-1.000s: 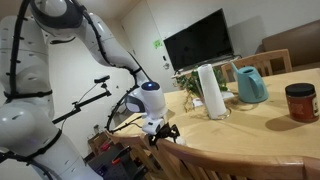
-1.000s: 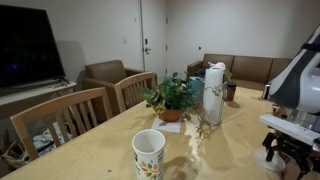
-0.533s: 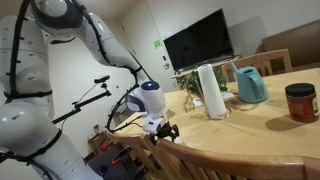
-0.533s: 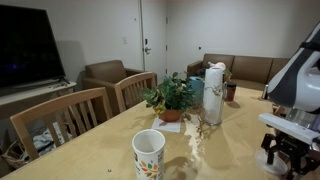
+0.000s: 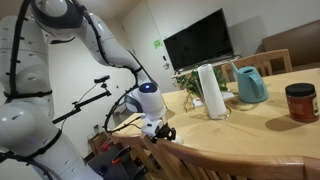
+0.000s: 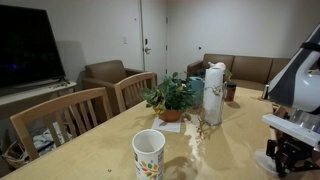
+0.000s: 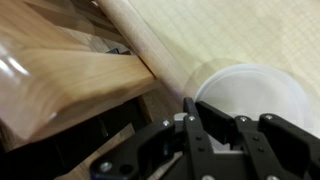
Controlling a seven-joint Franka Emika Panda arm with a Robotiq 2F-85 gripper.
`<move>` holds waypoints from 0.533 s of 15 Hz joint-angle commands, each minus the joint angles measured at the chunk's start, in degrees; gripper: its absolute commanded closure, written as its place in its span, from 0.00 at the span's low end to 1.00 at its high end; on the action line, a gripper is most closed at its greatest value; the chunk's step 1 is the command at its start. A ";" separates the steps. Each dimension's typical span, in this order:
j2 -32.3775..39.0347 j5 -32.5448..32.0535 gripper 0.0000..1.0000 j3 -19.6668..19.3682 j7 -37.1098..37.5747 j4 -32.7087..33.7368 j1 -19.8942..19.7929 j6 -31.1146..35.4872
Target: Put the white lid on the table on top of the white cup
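The end effector (image 7: 218, 120) is closed on the rim of the lid (image 7: 255, 100) at the bench (image 6: 220, 150) edge; the cup (image 6: 148, 153) is found upright, well apart from it across the bench

- No words, numbers or brand names can be read in any view.
- The white cup (image 6: 148, 153) carries yellowish-orange print, too small to make out.
- A small green sign (image 5: 157, 43) beside the television (image 5: 198, 40) is too blurred to read.

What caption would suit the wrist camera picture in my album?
Robot's claw pinching the rim of a white lid lying near the edge of a wooden table, chair alongside.
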 commanded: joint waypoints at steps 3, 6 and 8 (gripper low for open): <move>-1.96 5.99 0.98 0.45 -5.60 -0.69 -1.41 0.94; -6.07 8.06 0.98 -0.59 -7.70 -3.30 -1.42 3.02; -11.09 9.51 0.98 -1.46 -10.01 -6.09 -2.20 3.83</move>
